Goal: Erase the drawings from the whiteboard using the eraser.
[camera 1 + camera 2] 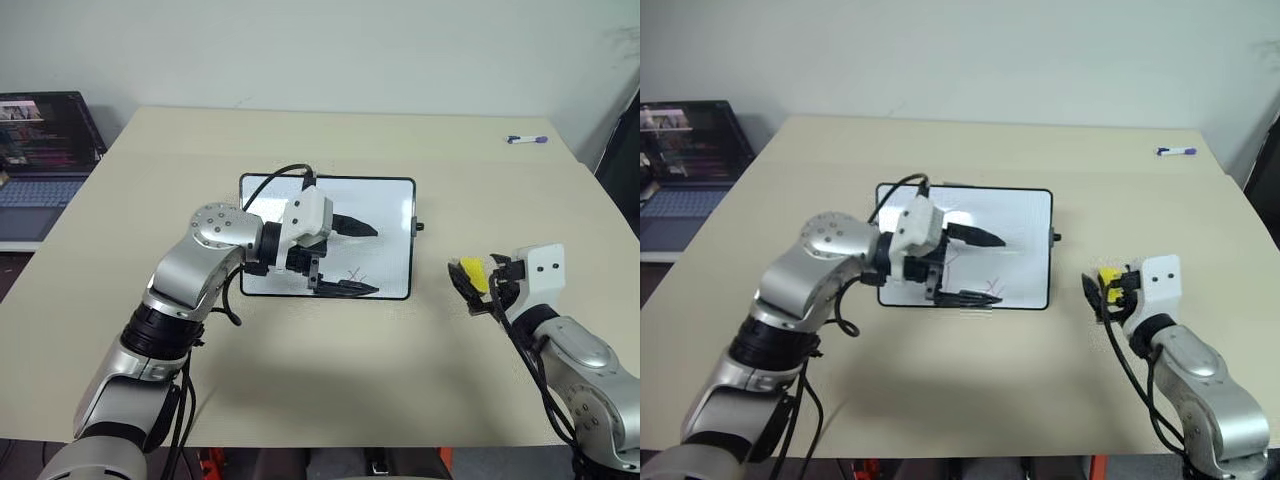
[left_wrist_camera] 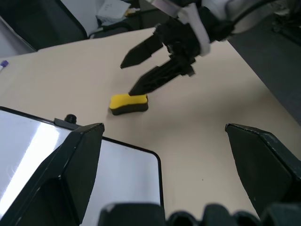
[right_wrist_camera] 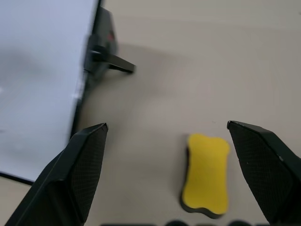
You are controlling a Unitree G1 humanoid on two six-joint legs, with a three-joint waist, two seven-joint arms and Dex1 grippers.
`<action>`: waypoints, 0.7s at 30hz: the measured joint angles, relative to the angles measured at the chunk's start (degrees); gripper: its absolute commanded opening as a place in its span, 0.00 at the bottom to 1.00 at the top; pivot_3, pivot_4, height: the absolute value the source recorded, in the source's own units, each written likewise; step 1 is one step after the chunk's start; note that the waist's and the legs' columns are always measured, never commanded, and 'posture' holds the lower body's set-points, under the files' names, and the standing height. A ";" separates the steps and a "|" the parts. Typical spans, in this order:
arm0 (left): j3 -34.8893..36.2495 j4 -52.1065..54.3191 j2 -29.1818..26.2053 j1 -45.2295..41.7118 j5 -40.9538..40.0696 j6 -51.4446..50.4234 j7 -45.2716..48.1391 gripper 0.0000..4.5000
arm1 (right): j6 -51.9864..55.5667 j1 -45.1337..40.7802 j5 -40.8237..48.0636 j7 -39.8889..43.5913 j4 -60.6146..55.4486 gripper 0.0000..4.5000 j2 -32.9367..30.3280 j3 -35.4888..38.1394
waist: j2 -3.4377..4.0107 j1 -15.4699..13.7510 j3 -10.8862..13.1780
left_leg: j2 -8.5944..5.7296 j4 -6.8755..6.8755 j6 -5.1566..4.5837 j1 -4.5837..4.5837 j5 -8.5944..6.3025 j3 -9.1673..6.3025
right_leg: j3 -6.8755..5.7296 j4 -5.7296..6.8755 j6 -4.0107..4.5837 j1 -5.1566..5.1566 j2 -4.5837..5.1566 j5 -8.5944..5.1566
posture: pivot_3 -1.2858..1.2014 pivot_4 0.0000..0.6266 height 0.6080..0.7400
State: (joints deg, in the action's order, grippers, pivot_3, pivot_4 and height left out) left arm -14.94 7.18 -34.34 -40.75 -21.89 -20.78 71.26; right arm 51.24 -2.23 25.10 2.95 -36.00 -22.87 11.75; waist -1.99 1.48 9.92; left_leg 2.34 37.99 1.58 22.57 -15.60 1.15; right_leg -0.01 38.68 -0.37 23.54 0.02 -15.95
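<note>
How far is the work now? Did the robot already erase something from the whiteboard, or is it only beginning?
It looks like only the beginning. The drawings are on the whiteboard unerased. The eraser lies on the table beside the board, not yet gripped; the right gripper is open near it. The left gripper hangs open over the board. Left to do: grasp the eraser and wipe the marks.

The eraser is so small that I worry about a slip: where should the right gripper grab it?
Grip the eraser across its narrow waist, pinching the two long sides, coming down from above. It lies flat, yellow face up, on the table, near the open fingers of the right gripper.
</note>
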 measured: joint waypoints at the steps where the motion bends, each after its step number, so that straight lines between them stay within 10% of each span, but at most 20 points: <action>1: -0.08 0.01 -0.10 0.01 0.28 0.25 0.51 1.00 | 1.06 -0.82 -0.27 -0.77 1.21 0.99 0.54 0.03 | 0.00 0.01 0.00 | 0.00 -0.01 0.00 -0.01 0.00 0.04 | 0.03 0.00 0.00 0.00 0.00 0.00 | 0.52 0.24 1.00; 16: -1.16 1.51 0.75 -0.01 0.69 1.02 3.14 1.00 | 4.41 -7.86 -3.08 -0.24 14.39 0.99 2.10 0.06 | 0.00 0.08 0.00 | 0.03 -0.01 -0.03 0.00 -0.01 0.56 | 0.62 0.20 -0.01 0.31 -0.20 0.01 | 0.52 0.24 1.00; 21: -1.16 2.05 0.66 0.00 0.69 -0.26 2.94 1.00 | 2.84 -8.06 -4.89 0.82 16.54 0.70 2.04 -0.26 | 0.00 0.09 0.00 | 0.10 -0.01 -0.02 0.11 -0.01 0.66 | 0.75 0.28 0.00 0.51 -0.31 0.01 | 0.52 0.24 1.00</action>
State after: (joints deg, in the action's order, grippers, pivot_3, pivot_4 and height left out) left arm -16.10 9.23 -33.68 -40.75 -21.20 -21.04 74.19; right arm 54.07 -10.29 20.22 3.77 -19.46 -20.83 11.49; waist -1.98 1.57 9.92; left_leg 2.44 37.98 1.56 22.67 -15.61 1.82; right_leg 0.74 38.96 -0.36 24.05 -0.29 -15.94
